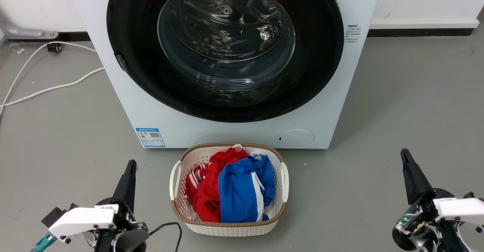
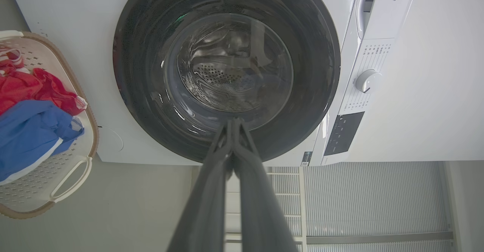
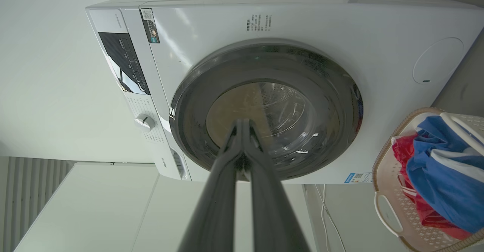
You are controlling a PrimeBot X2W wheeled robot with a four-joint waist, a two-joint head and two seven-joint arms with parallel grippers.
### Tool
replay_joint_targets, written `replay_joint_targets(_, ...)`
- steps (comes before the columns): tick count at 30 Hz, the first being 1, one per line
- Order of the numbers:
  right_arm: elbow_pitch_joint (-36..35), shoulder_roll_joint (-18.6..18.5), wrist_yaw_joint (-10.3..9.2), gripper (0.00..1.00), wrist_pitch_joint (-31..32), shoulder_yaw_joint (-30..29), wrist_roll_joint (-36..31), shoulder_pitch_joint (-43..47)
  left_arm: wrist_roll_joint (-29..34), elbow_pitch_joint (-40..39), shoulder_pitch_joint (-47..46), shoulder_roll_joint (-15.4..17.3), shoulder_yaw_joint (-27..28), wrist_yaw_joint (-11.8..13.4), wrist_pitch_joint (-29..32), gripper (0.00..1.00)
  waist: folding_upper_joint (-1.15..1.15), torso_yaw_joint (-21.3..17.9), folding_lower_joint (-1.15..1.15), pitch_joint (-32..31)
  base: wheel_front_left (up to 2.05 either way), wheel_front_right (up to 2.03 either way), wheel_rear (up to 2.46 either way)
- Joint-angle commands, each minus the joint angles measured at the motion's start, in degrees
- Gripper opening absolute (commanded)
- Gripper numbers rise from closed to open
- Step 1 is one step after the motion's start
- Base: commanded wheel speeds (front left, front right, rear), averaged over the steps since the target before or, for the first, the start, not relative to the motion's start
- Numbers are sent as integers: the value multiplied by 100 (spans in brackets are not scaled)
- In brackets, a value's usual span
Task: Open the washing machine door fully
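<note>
Straight ahead of us on the grey floor (image 1: 397, 104) stands the washing machine (image 1: 143, 112), a white front-loader. We note the washing machine door (image 1: 128, 48) closed flat against the machine's front. Its glossy black ring surrounds a clear glass bowl (image 1: 226, 36), and the perforated steel drum shows through the glass. A blue label (image 1: 150, 137) sits low on the front at our left, a round cap (image 1: 296, 138) low at our right.

Just in front of the machine, between our two arms, sits a pale laundry basket (image 1: 227, 227). It holds a red garment (image 1: 206, 195) and a blue garment (image 1: 242, 191), the blue lying partly over the red. White cables (image 1: 49, 89) trail across the floor to the left of the machine.

Our left gripper (image 1: 131, 164) hangs low at our left, beside the basket and well apart from the door. Its fingers are pressed together with nothing between them. Our right gripper (image 1: 404, 154) is at our lower right, fingers likewise pressed together and empty, well short of the machine. Both wrist views look along the closed fingers toward the door's glass.
</note>
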Motion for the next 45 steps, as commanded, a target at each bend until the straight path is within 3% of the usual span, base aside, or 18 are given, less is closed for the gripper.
replay_joint_targets(1, 8, 19, 17, 0, 5, -7, -24, -66, 30, 4, -48, -6, 16, -19, 21, 0, 0, 0, 0, 0, 0, 0, 0)
replay_joint_targets(10, 9, 24, 17, 0, 16, -15, -30, -67, 31, 4, -47, -7, 16, -19, 21, 0, 0, 0, 0, 0, 0, 0, 0)
replay_joint_targets(11, 5, 7, 0, 100, -1, -8, -9, 0, 0, 7, 1, -1, -2, 1, -2, 100, 0, 0, 0, 0, 0, 0, 0)
replay_joint_targets(19, -91, 14, 0, 100, -178, 48, -94, 121, 44, 18, 3, -9, -278, 4, -199, 100, 0, 1, 0, 4, 0, 0, 0)
replay_joint_targets(30, -338, -56, 2, 100, -485, 161, -513, 201, 678, -176, -77, -7, -509, 1, -494, 100, 0, 12, 0, 9, 0, 0, 0)
replay_joint_targets(37, -500, -196, 3, 100, -653, 197, -1406, 229, 1427, -487, -100, -6, -670, 0, -665, 100, 0, 14, 0, 10, 0, 0, 0)
replay_joint_targets(45, -654, -214, 4, 100, -830, 231, -2702, 272, 2811, -505, -87, 2, -812, -2, -842, 100, 0, 12, 0, -3, 0, 0, 0)
